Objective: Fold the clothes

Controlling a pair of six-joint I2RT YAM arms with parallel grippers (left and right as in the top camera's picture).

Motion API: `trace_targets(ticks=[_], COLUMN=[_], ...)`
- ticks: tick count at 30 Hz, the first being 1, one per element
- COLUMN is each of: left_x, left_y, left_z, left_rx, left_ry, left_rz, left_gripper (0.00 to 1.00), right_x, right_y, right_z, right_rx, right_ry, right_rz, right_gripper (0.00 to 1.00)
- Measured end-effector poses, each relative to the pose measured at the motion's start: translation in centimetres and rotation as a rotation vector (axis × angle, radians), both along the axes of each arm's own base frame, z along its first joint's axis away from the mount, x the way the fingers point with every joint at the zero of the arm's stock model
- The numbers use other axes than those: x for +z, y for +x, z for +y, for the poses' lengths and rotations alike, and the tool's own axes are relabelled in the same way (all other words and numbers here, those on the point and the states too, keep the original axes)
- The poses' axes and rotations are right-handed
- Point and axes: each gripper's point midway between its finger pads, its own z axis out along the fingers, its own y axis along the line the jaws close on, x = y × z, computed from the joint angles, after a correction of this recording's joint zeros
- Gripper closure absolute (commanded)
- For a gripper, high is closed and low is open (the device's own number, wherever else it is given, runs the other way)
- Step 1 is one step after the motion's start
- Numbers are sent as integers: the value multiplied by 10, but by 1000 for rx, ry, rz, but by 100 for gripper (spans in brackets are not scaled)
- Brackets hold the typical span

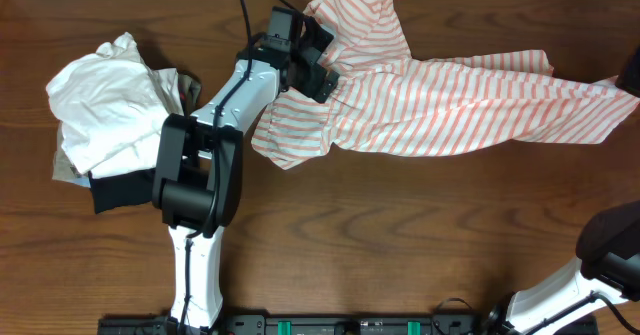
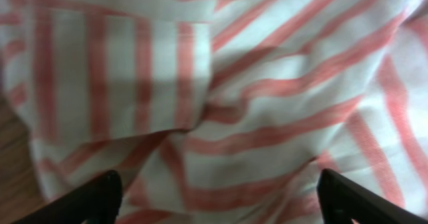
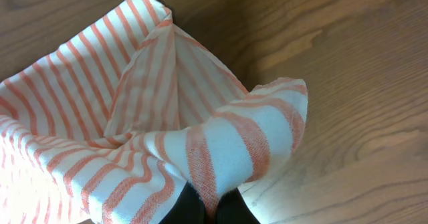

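Note:
The clothes, a white shirt with thin salmon-orange stripes (image 1: 440,100), lie spread and crumpled across the far middle and right of the wooden table. My left gripper (image 1: 325,60) hovers over the shirt's left bunched part. In the left wrist view its jaws stand wide open (image 2: 217,204), with striped cloth (image 2: 254,103) filling the frame between and beyond the black fingertips (image 2: 100,197). My right gripper (image 3: 212,209) is shut on a fold at the shirt's right end (image 3: 227,150), which lifts off the wood there.
A pile of other garments sits at the left: a plain white one (image 1: 105,100) on top, a black one (image 1: 120,190) below it and a beige bit (image 1: 187,83). The right arm's base (image 1: 610,250) stands at the lower right.

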Motion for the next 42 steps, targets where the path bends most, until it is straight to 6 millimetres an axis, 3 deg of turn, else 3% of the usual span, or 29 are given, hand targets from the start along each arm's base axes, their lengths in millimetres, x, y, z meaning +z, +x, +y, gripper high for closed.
trace_targets(ticks=[6, 13, 18, 25, 26, 34, 38, 42], left_x=[1, -2, -9, -3, -2, 1, 24, 87], left_y=[-7, -12, -18, -8, -7, -4, -3, -3], left_z=[-16, -17, -16, -19, -20, -21, -20, -13], left_rx=[-46, -53, -57, -58, -60, -57, -44, 2], left_ry=[-14, -16, -11, -26, -27, -34, -51, -103], left_rz=[3, 23, 42, -7, -12, -27, -56, -131], left_gripper=[24, 25, 43, 81, 93, 94, 94, 94], right_x=[0, 0, 0, 0, 0, 0, 0, 0], right_y=[0, 0, 0, 0, 0, 0, 0, 0], right_z=[0, 0, 0, 0, 0, 0, 0, 0], right_rx=[0, 0, 0, 0, 0, 0, 0, 0], right_ry=[0, 0, 0, 1, 1, 1, 1, 0], right_rz=[0, 0, 0, 1, 1, 1, 0, 0], right_gripper=[99, 99, 99, 99, 99, 99, 99, 99])
